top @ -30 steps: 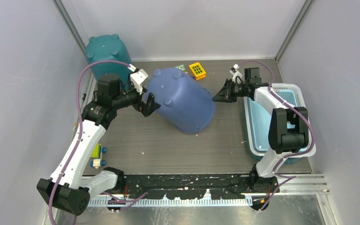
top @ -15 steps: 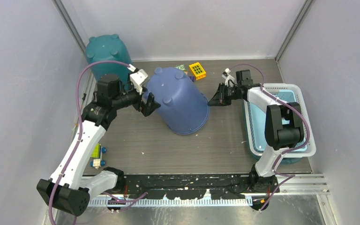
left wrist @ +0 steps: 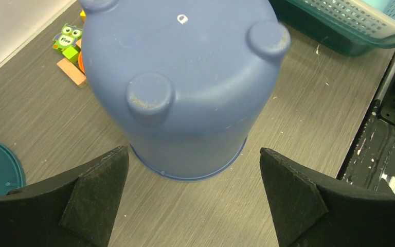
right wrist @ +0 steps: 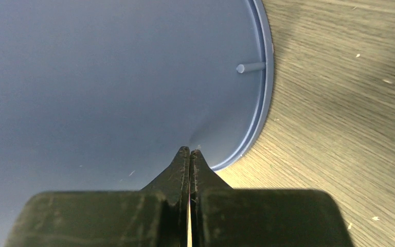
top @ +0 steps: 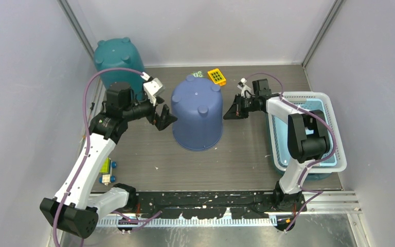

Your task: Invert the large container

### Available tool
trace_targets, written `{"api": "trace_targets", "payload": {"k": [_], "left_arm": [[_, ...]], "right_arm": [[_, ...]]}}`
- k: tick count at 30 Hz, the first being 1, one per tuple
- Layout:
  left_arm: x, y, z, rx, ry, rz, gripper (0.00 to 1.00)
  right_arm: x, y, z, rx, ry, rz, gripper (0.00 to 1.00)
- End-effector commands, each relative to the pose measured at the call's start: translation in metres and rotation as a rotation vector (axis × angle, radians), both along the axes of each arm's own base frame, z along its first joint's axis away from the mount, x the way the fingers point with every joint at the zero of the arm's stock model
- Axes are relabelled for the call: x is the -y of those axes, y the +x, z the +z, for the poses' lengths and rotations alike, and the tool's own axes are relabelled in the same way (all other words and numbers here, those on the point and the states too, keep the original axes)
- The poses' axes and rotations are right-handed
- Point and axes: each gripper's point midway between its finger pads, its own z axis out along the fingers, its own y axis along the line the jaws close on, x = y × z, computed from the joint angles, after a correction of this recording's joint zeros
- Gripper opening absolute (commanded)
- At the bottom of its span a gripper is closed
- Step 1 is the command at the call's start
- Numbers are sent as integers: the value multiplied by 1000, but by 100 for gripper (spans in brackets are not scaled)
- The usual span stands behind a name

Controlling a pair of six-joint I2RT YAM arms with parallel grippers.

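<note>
Your large container stands base-up; left gripper gapes just beside it, right gripper pinched empty at its opposite wall.

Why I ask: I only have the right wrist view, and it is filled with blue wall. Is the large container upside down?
Observer: Yes. From the top, the large container stands with its rim on the table, feet up.
Operator: Is the left end effector holding it?
Observer: No. The left end effector is open and apart from the container.
Operator: What is on the right side?
Observer: A white basket, by the table's right edge, apart from the container.
</note>
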Motion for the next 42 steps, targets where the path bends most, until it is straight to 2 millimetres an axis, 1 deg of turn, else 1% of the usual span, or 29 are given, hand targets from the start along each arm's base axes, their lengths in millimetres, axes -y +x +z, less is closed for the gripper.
{"api": "trace_targets", "payload": {"k": [1, 9, 15, 17, 21, 22, 24, 27, 30, 33, 35, 36, 38, 41, 42], "left_arm": [[4, -9, 11, 32, -22, -46, 100], [4, -7, 8, 30, -19, -38, 100], [2, -6, 5, 28, -14, -28, 100], [2, -6, 5, 33, -11, -25, 100], [1, -5, 5, 35, -3, -20, 100], [0, -5, 4, 36, -1, -18, 100], [-1, -6, 3, 36, 3, -17, 100], [-3, -5, 3, 43, 14, -8, 100], [-4, -4, 3, 38, 20, -3, 100], [-5, -5, 3, 44, 23, 3, 100], [-7, -2, 3, 51, 32, 17, 100], [-8, 0, 4, 54, 37, 28, 100], [-10, 3, 5, 58, 43, 41, 100], [-10, 2, 3, 58, 40, 40, 100], [-10, 2, 4, 62, 38, 40, 100]], "right_arm": [[-9, 0, -1, 15, 10, 27, 1], [-9, -1, 3, 27, 6, 36, 1], [-7, -2, 10, 55, -6, 48, 2], [-5, -1, 19, 86, -18, 57, 9], [2, 0, 39, 169, -68, 65, 26], [5, 2, 44, 195, -88, 62, 33], [11, 2, 56, 243, -132, 53, 40], [25, 5, 78, 328, -214, 28, 50], [46, 7, 107, 431, -328, -20, 59], [74, 4, 134, 534, -472, -76, 66], [95, -4, 152, 585, -579, -100, 70], [106, -9, 157, 600, -632, -114, 72], [130, -18, 162, 619, -746, -155, 76], [157, -34, 157, 613, -861, -209, 83], [162, -41, 149, 592, -886, -210, 85]]}}
